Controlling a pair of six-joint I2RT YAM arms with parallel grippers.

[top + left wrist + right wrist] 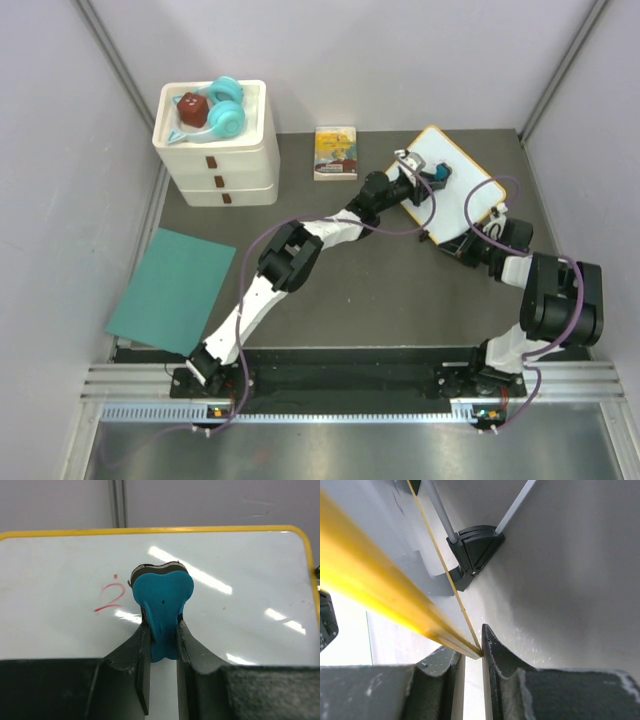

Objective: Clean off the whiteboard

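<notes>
Slippage at the nearer grip is the first risk. The right claw (470, 652) is closed narrow on the thin yellow-orange frame of the flat white rectangular whiteboard (465, 175), pinching only its rim. A firm wipe could, I judge, twist the board out of the jaws or skid it across the dark grey bench (400, 300). The board sits toward the far right corner of the bench, turned askew.

Farther out, the left claw (162, 625) clamps the stem of a teal-blue plastic eraser with a dark felt pad (162, 592), just right of a small red marker scribble (111, 596). A pass aimed off-line or pressed too lightly would likely leave that mark or smear it.

Whether the felt touches the surface cannot be told. The left claw's own body hides the board's nearest strip, the frame is blurred in the right wrist view, and from above the scribble is too small to see.
</notes>
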